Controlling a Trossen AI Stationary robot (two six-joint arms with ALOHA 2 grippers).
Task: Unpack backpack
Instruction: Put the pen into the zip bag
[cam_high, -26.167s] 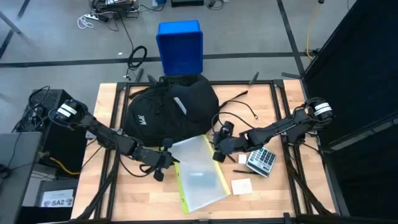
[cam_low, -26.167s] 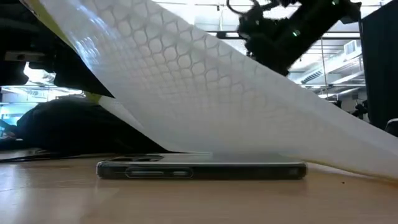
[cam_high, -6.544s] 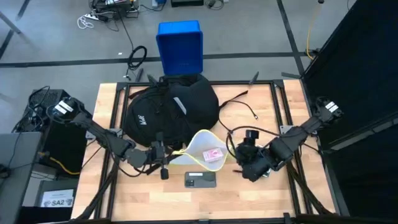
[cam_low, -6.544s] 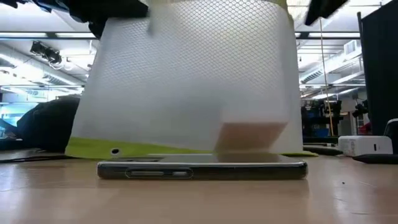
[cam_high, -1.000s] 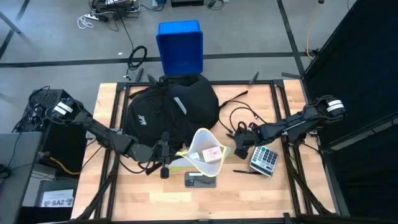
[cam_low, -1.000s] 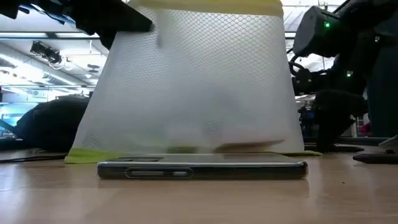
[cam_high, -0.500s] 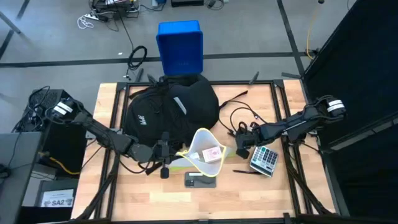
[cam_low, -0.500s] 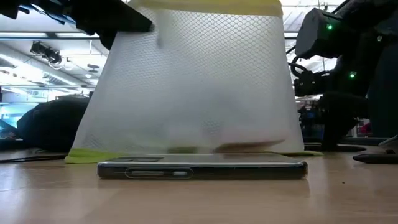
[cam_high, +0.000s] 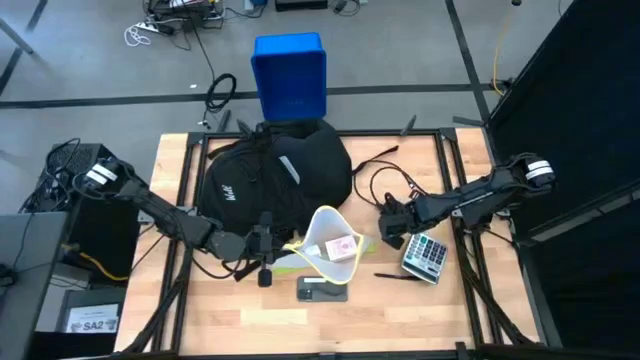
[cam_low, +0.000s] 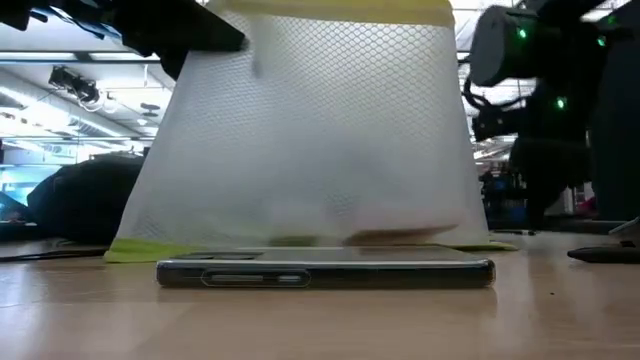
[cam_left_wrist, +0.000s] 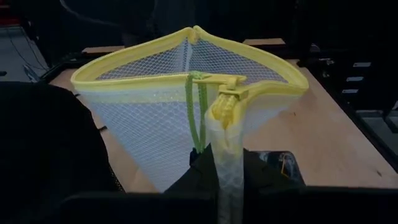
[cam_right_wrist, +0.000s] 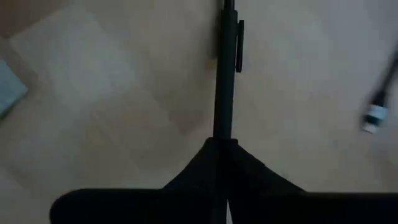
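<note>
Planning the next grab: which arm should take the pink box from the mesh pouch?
Likely right: the right claw hovers beside the mesh pouch, whose rim the left claw grips.

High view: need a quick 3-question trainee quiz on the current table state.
1. True or false: the white mesh pouch with yellow trim lies flat and zipped shut.
2. Which flat dark object lies on the wooden table on the pouch's side away from the large black fabric backpack?
3. What is the left end effector holding?
A. nothing
B. the pouch's rim
C. a backpack strap

Key:
1. False. It is held up with its mouth open.
2. The dark smartphone.
3. B
</note>
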